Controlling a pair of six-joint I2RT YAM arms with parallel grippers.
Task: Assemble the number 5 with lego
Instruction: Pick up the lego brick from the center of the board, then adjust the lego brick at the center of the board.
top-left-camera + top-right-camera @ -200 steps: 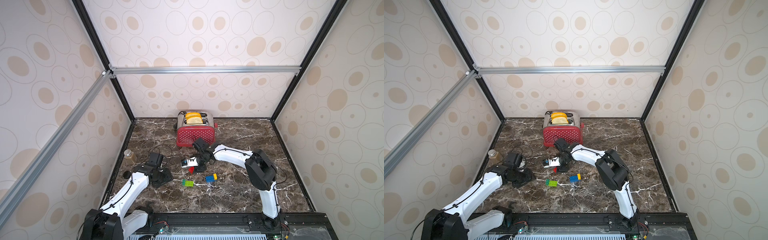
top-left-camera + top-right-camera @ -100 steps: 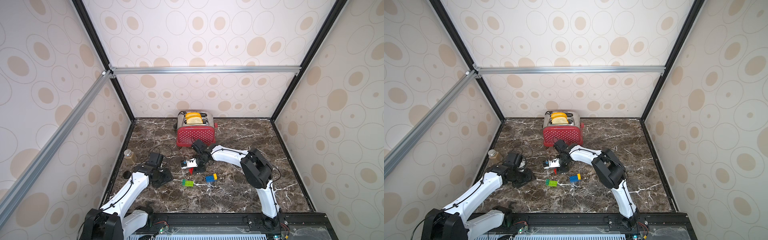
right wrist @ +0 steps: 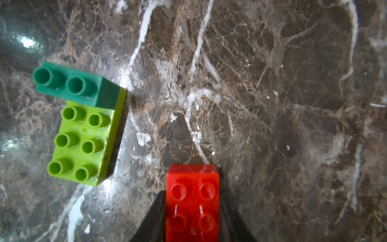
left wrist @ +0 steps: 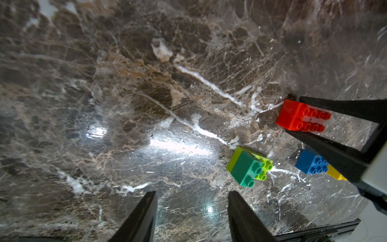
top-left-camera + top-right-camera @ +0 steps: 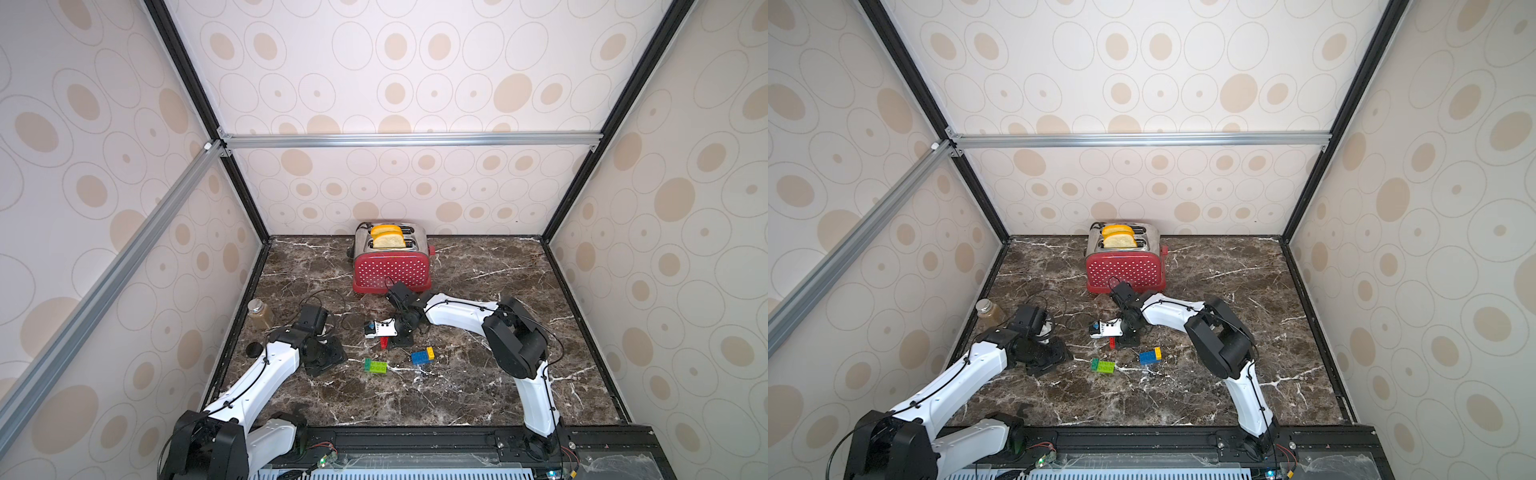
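Observation:
The red lego brick point(image 3: 192, 201) sits between the two black fingers of my right gripper point(image 3: 192, 194), which is shut on its sides low over the marble; both top views show it too point(image 5: 385, 341) point(image 5: 1112, 342). A dark-green brick point(image 3: 69, 86) is stuck on one end of the lime-green brick point(image 3: 83, 142), lying apart in front of the red one point(image 5: 375, 366). The blue brick point(image 4: 312, 163) with the yellow brick point(image 4: 335, 174) joined to it lies to the right point(image 5: 422, 356). My left gripper point(image 4: 191, 209) is open over bare marble, left of the bricks point(image 5: 328, 357).
A red polka-dot toaster point(image 5: 390, 266) with toast stands at the back, just behind the right wrist. A small jar point(image 5: 260, 312) stands by the left wall. Black cables loop on the marble table point(image 5: 457, 395) between the arms.
The right gripper's fingers have closed onto the red brick and its arm has shifted slightly. The left arm has stayed in place. The other bricks have not moved.

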